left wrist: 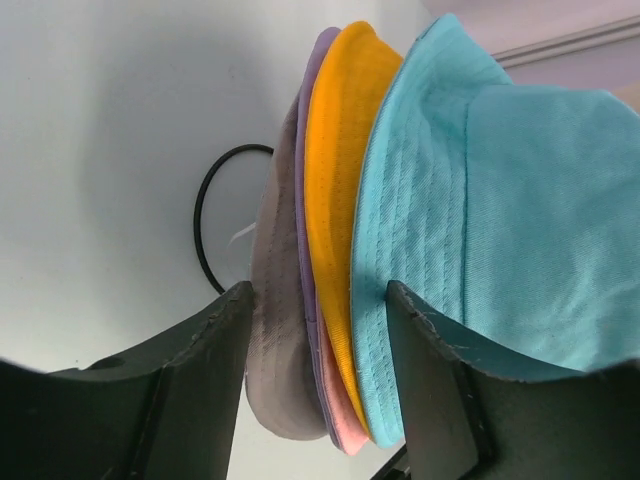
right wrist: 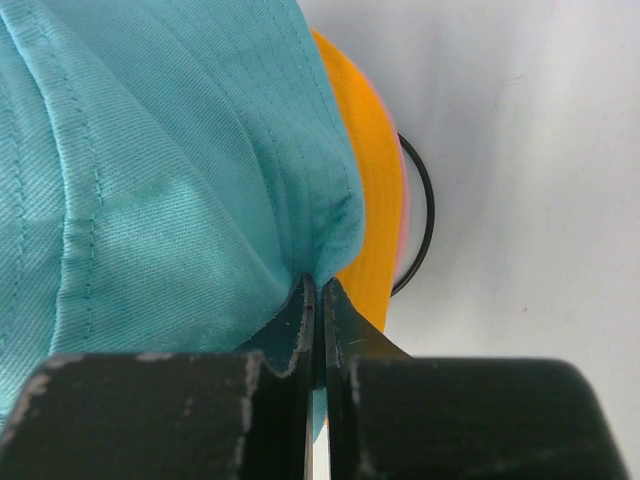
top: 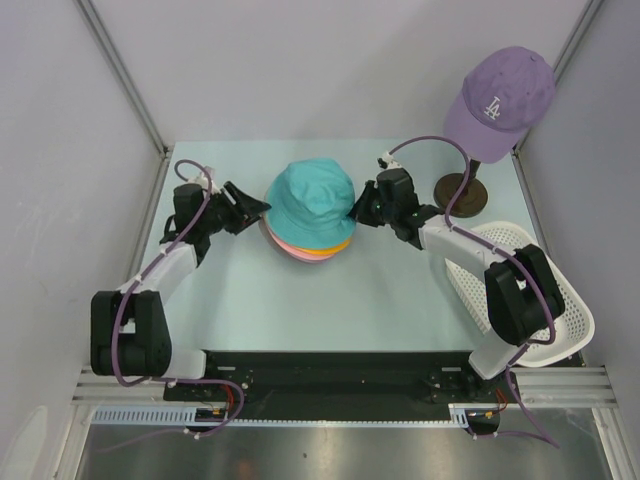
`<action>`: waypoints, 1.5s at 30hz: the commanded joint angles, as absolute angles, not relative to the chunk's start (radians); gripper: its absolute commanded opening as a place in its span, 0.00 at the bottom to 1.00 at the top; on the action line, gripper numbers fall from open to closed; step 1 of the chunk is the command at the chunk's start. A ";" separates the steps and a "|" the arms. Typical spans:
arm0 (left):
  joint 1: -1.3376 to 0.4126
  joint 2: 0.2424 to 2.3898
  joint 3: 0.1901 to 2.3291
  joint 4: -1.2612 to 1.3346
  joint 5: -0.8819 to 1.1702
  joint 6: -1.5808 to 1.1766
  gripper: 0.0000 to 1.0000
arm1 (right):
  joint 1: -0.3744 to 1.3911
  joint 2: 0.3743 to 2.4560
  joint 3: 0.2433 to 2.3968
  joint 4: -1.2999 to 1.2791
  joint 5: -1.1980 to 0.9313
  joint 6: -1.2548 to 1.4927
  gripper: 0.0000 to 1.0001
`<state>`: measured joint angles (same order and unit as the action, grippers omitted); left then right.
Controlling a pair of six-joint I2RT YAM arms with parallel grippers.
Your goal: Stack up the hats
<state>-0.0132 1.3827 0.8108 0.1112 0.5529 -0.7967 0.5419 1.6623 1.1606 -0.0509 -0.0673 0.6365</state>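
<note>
Teal hat (top: pixel 312 198) on top, crown up, sitting in the middle of the table (top: pixel 300 310) on a pile of brims. Peeking out below it on the near side: the orange hat (top: pixel 338 246), then the pink hat (top: pixel 298 250). From the left wrist the layers show edge-on: teal, orange, a sliver of pink, the lavender hat (left wrist: pixel 303 190) as a thin line, and a greyish fabric brim (left wrist: pixel 275 340) lowest. Which hat that last one belongs to, I cannot tell.

Left arm (top: pixel 170 268) reaches in from the left side of the pile. Its jaws are apart, and the edges of the stacked brims lie in the gap between them, one finger on the teal side, the other on the grey side. Whether either finger touches the fabric is hard to say.

Right arm (top: pixel 455 240) comes in from the opposite side. Its jaws are pressed together on the rim of the teal brim, and the cloth puckers right at the tips. Orange shows just behind that pinch.

A black ring (right wrist: pixel 428 200) lies flat on the table, partly under the pile. Far right corner: a purple cap (top: pixel 500 95) with a white logo on a brown stand (top: pixel 462 192). A white basket (top: pixel 560 310) sits at the right edge, beside the right arm's base.
</note>
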 commanded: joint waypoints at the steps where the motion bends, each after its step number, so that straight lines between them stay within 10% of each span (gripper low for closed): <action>1: -0.031 1.400 0.801 0.259 0.612 -0.860 0.59 | 0.578 1.684 1.118 -0.222 -0.083 0.612 0.00; 6: -0.052 1.433 0.775 0.365 0.649 -0.929 0.46 | 0.584 1.690 1.120 -0.225 -0.084 0.609 0.00; 12: -0.055 1.439 0.697 0.420 0.647 -0.956 0.01 | 0.601 1.690 1.111 -0.230 -0.091 0.617 0.00; 31: -0.054 1.499 0.753 0.134 0.407 -0.782 0.00 | 0.624 1.700 0.943 -0.180 -0.161 0.690 0.00; 38: -0.054 1.528 0.796 0.186 0.466 -0.761 0.00 | 0.683 1.657 0.937 -0.135 -0.216 0.562 0.44; 45: -0.054 1.617 0.925 0.189 0.498 -0.738 0.00 | 0.721 1.559 0.920 -0.227 -0.170 0.460 0.61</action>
